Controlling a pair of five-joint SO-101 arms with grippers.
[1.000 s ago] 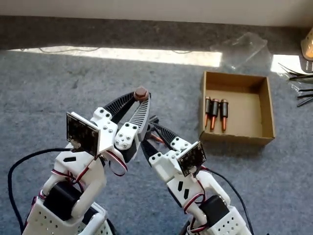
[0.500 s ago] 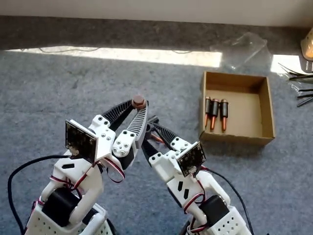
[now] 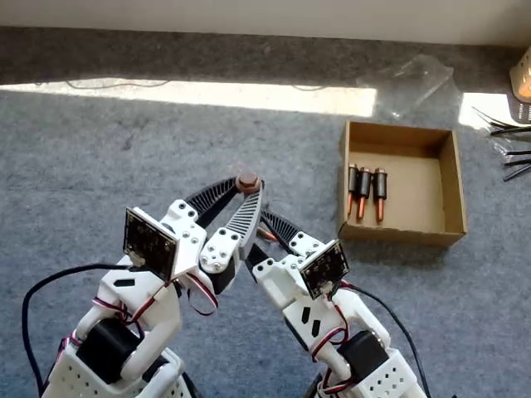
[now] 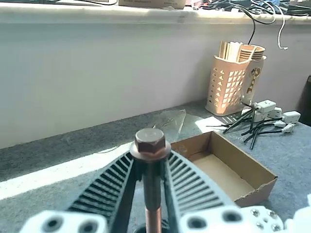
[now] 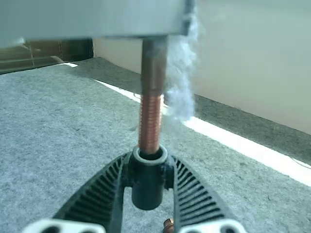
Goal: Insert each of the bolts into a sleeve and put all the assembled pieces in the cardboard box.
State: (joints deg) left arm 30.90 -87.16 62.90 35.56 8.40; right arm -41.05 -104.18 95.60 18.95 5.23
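The bolt is up in the air between the two arms, over the grey carpet and a little way from the cardboard box. It stands straight up and down, with its six-sided head on top and its screw end pointing down. The left gripper is squeezed tight on the bolt just under the head. The screw end sits right in the mouth of the black sleeve, which stands up too, with its open end on top. The right gripper is clamped around the sleeve lower down. So the step in hand looks like pushing this bolt into its sleeve. It seems only just begun, because most of the bolt shows above the sleeve. Next, the bolt should go straight down, kept in line with the sleeve so it does not jam. Three done pieces lie side by side in the box.
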